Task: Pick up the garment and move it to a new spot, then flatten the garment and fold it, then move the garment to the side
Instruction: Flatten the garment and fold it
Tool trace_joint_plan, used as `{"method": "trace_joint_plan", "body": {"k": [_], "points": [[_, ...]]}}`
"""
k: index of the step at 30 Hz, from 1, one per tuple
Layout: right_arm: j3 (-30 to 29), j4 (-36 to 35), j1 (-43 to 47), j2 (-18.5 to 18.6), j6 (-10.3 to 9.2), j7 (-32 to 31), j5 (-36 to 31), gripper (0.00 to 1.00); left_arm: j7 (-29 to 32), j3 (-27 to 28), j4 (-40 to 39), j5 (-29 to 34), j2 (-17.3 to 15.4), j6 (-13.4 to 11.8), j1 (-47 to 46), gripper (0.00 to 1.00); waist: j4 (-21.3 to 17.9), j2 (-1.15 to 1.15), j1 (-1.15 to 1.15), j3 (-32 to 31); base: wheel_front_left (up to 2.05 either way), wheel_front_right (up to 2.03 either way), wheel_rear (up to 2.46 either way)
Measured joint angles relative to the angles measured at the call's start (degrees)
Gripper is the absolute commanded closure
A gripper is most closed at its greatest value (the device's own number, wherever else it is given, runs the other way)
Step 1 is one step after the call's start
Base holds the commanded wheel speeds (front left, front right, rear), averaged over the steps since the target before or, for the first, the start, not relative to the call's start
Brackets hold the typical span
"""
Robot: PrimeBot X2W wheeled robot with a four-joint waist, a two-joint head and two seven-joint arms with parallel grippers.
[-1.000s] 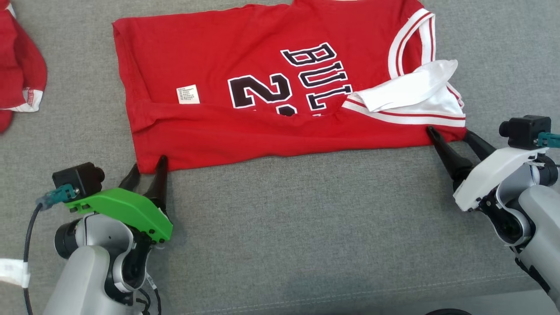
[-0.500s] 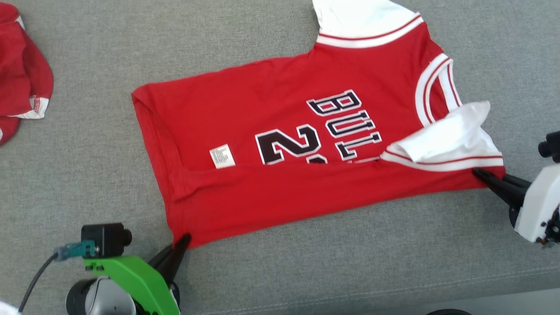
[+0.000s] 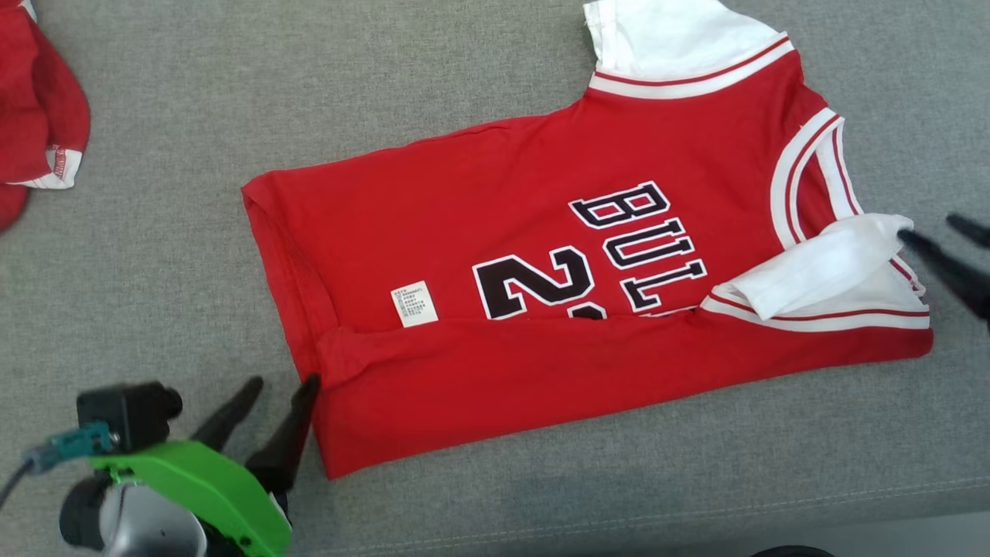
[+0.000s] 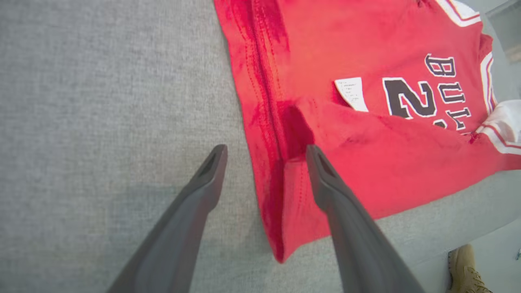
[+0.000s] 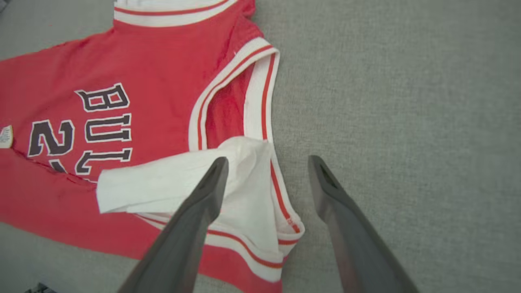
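One red basketball jersey (image 3: 464,216) and one other red garment (image 3: 39,116) were counted on one grey cushion (image 3: 387,77). Two grippers were noted: the left gripper (image 3: 284,381) and the right gripper (image 3: 928,227).

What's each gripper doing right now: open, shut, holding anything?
Left gripper: open, holding nothing, at the jersey hem corner.
Right gripper: open, holding nothing, at the jersey's sleeve end.

The shirt (image 3: 541,232) lies on the cushion (image 3: 193,116) (near edge folded over), another garment (image 3: 35,108) far left; left gripper (image 3: 282,383) at the shirt's near-left corner, right gripper (image 3: 926,227) at its right end.
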State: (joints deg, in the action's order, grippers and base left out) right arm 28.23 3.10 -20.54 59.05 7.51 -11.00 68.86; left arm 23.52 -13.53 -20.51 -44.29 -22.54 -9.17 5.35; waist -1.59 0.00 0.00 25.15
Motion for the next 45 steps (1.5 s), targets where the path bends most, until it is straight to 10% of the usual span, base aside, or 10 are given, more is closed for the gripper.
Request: {"method": "trace_joint_plan", "body": {"k": [5,14,30,31,32,33,45], "points": [[-4.5,-0.79,-9.32,-1.0,0.0,-1.66,-4.6,0.0,2.79,-0.18,1.52,2.78,-1.96,0.27,-12.96,0.0,0.87,0.0,0.0,2.01,0.0,0.0,0.0],[-2.88,11.48,-34.22,-14.97,-0.01,-7.99,-20.37,0.0,3.37,-7.73,22.06,6.56,6.69,4.71,-40.96,0.0,5.35,0.0,0.01,8.7,0.0,0.0,0.0],[4.41,30.93,-49.04,-20.97,-0.04,-10.68,-27.77,0.0,4.32,-13.41,33.15,5.42,11.38,12.27,-51.08,0.0,15.55,0.0,0.0,14.05,0.0,0.0,0.0],[5.01,31.41,-49.42,-21.09,-0.04,-11.2,-27.74,0.0,4.25,-13.51,33.3,5.42,11.55,12.36,-51.21,0.28,15.75,0.0,0.0,14.17,0.0,0.0,0.0],[5.37,31.76,-49.85,-21.28,-0.05,-11.37,-27.51,0.22,4.04,-13.52,33.53,5.41,11.68,12.55,-51.26,0.76,15.85,0.0,0.0,14.26,0.0,0.0,0.0],[5.59,31.92,-50.09,-21.46,-0.12,-11.24,-27.0,1.0,3.64,-13.47,33.79,5.19,11.67,12.78,-51.33,1.0,15.83,0.0,0.0,14.3,0.0,0.0,0.0],[4.36,30.84,-49.15,-20.15,0.02,-1.2,-18.11,1.0,-5.12,-9.84,35.72,4.54,9.6,13.71,-49.37,1.0,11.96,0.0,0.01,11.67,0.0,0.0,0.0]]}}
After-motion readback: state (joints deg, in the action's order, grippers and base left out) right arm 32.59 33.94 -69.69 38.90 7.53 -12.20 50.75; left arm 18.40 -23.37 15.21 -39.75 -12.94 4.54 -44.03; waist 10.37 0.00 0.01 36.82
